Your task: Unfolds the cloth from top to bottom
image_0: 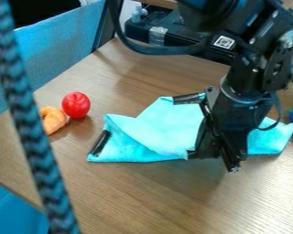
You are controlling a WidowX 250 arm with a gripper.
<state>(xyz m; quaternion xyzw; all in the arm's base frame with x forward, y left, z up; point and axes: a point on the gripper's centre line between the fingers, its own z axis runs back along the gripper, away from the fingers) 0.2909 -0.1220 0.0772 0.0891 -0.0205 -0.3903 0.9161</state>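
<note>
In the camera view, the turquoise cloth (170, 125) is met by the black hand (214, 161) right of its middle, so the larger spread is found to the left of the hand and a smaller part to the right. The long axis of the cloth is laid across the view, from lower left to right with a slight rise, and it is crossed by the steeply hung hand rather than followed by it. Beside the hand's left side, the corner of a diagonal folded flap (164, 139) is brought close to the cloth's lower edge. By judgement, the coming move is turned on this relation: with the top-to-bottom direction taken as down the view, the cloth should be drawn across its long axis, not along it.

The cloth is carried by the wooden desk (143, 196), partly folded, and is partly hidden behind the hand. The hand is not spread, but whether it is pressed together or pinching fabric cannot be told. If only the upper layer is to be opened, a catch on the layer beneath should be avoided, since the whole cloth could then be dragged.
</note>
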